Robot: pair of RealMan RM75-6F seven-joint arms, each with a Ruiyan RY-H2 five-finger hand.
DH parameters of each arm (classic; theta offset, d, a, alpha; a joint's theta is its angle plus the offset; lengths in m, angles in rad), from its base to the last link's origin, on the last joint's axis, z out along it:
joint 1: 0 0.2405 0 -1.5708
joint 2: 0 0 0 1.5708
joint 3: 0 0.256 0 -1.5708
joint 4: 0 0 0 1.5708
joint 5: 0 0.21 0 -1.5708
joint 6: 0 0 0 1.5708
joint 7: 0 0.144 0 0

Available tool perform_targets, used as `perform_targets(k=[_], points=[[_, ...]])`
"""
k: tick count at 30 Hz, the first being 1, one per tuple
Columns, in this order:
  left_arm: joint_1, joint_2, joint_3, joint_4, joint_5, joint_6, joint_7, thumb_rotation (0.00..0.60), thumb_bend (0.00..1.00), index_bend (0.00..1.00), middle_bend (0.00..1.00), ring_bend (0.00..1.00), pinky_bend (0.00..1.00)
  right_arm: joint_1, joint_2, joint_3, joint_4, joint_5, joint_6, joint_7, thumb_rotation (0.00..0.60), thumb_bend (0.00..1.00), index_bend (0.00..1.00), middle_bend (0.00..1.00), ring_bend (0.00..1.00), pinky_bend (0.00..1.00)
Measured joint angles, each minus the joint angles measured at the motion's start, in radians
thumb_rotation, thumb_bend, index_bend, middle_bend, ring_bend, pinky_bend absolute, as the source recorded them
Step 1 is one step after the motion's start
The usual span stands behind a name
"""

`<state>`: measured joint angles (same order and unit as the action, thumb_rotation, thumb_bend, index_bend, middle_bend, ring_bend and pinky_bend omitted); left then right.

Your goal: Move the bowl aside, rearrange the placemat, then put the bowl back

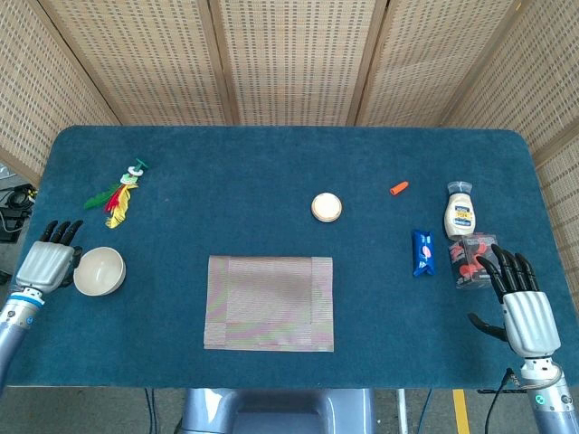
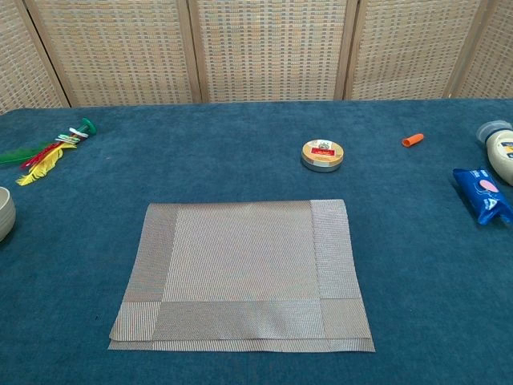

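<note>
**Bowl set at the left edge, placemat at front centre**

The left hand (image 1: pixel 43 263) lies at the far left edge of the table (image 1: pixel 271 172), fingers extended and apart, holding nothing; it sits just beside the bowl (image 1: pixel 99 270), and contact cannot be confirmed. The bowl stands upright on the blue cloth, well apart from the placemat (image 1: pixel 269 302). In the chest view only the rim of the bowl (image 2: pixel 4 212) shows at the left border.

Behind the bowl lies a feather toy (image 1: pixel 118 193).

The placemat lies flat at front centre, its long edges parallel to the table front. Behind it stands a round tin (image 1: pixel 327 207).

Further right lie an orange cap (image 1: pixel 399 188), a blue packet (image 1: pixel 422 252), a squeeze bottle (image 1: pixel 460 212) and a clear box with red contents (image 1: pixel 472 259).

The right hand (image 1: pixel 523 307) rests at the near right, fingers spread and empty, just beside the clear box.
</note>
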<state>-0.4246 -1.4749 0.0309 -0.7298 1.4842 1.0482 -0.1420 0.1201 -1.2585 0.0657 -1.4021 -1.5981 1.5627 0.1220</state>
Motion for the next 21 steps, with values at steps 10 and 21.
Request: perform_targets(k=[10,21], points=[[0.047,0.136,-0.038,-0.185,-0.001,0.175,-0.054,0.6,0.25,0.17,0.0,0.0,0.0,0.001,-0.002,-0.003,-0.001,-0.004,-0.002,-0.009,0.6,0.12,0.16,0.0,0.0,0.0],[0.158,0.273,-0.05,-0.586,-0.006,0.351,0.067,0.6,0.25,0.2,0.0,0.0,0.0,0.001,-0.007,-0.005,0.002,-0.006,-0.002,-0.023,0.6,0.12,0.19,0.0,0.0,0.0]])
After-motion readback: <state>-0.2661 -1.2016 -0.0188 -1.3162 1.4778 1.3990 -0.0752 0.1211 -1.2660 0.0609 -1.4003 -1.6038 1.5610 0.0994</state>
